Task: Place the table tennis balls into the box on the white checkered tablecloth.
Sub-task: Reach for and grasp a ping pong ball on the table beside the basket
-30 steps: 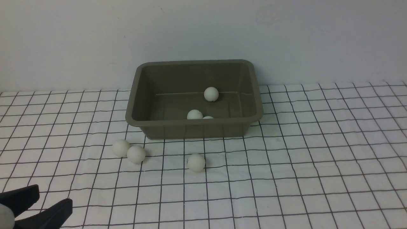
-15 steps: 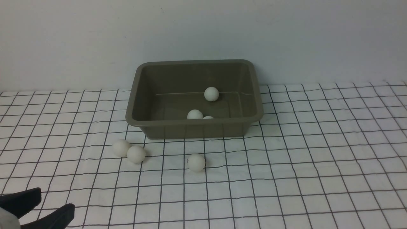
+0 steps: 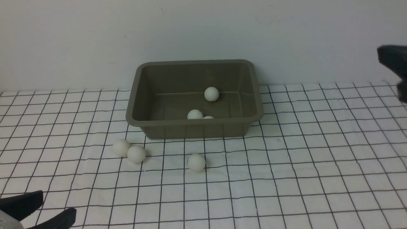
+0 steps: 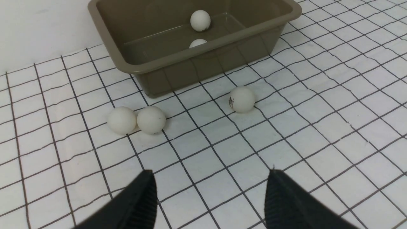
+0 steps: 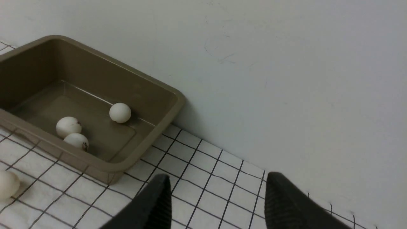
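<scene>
Box point(image 3: 194, 129): one olive-brown tub on the white checkered tablecloth point(image 3: 302, 165) covering the bench, its back rim near the pale wall point(image 3: 203, 28). Table tennis balls, inside the box: three. The front view gives the far ball point(image 3: 211, 94) whole, the second ball point(image 3: 195, 114) half hidden by the front rim, and the third ball point(image 3: 208, 117) as a mere sliver. My left wrist view shows only two of them. My right wrist view looks in from the side and shows all three, one partly hidden by the front rim, the two nearer the front rim just beside each other. Table tennis balls, on the cloth in front of the box: three. A touching pair point(image 3: 128, 151) lies off the front left corner. A single ball point(image 3: 196, 162) lies before the middle of the front wall, apart from it. My left wrist view shows a small dark printed mark on the single ball, which the front view gives only as a smudge. My right wrist view catches one cloth ball, cut by the picture's edge. My left pincer point(image 4: 210, 178): spread, nothing between the fingers, low at the near left, well apart from the balls. My right pincer point(image 5: 218, 184): a dark blur at the right edge of the front view, unreadable there. Its own wrist view shows it spread and unladen, over the cloth off the box's right end.
</scene>
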### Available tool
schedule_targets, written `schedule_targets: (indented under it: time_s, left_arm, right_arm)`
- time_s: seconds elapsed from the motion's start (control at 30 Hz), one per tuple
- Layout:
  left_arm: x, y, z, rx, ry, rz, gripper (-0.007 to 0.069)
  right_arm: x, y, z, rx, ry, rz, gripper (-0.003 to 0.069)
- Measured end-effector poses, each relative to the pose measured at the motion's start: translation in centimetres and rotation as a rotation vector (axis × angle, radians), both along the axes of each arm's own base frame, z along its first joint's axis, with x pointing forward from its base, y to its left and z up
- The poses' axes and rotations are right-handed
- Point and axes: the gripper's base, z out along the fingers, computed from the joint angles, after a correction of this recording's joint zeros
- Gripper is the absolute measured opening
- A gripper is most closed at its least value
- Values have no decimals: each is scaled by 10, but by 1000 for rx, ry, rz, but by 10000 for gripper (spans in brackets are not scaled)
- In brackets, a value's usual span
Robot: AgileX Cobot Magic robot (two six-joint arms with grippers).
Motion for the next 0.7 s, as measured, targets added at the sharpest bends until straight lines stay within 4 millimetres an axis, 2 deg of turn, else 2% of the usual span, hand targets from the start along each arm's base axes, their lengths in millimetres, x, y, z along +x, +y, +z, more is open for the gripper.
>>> schedule_targets:
  time_s: [0.17, 0.27, 0.37, 0.53, 0.7]
  left_arm:
    - [0, -2, 1, -25, -2, -8, 415]
    - [0, -2, 1, -20, -5, -12, 415]
    - [0, -2, 1, -21, -5, -12, 415]
    - [0, -2, 1, -20, -4, -13, 415]
    - [0, -2, 1, -20, -4, -13, 415]
  right_arm:
    - [-50, -10, -26, 27, -40, -5, 344]
    - [-66, -13, -51, 56, -15, -14, 323]
    - [-74, -15, -73, 82, 30, -25, 316]
    - [-75, -15, -111, 113, 136, -51, 314]
    - [-75, -15, -116, 117, 148, -56, 314]
